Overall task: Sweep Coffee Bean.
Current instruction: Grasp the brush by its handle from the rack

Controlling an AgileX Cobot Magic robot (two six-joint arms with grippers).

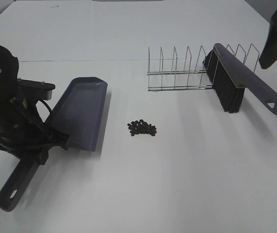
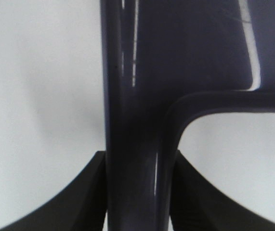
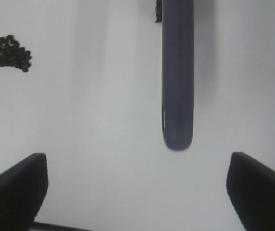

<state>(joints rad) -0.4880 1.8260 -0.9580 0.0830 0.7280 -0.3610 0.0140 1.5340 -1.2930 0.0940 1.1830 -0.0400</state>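
The coffee bean [image 1: 141, 128] pile is a small dark cluster on the white table, just right of the grey-purple dustpan [image 1: 80, 112]; it also shows in the right wrist view as coffee bean [image 3: 9, 53]. My left gripper [image 1: 37, 151] is shut on the dustpan handle [image 2: 137, 159], which runs between its two fingers [image 2: 79, 197]. The pan's open lip faces the beans. A grey-purple brush [image 1: 235, 82] with black bristles leans on a wire rack [image 1: 182, 73]. My right gripper [image 3: 137, 192] hangs open above the brush handle [image 3: 178, 96], not touching it; it shows as the right gripper [image 1: 275, 41] at the frame's upper right.
The wire rack stands behind and to the right of the beans, with the brush's bristles hanging off its right end. The brush handle's end [image 1: 273, 104] points toward the right edge. White tabletop [image 1: 177, 184] stretches in front of the beans.
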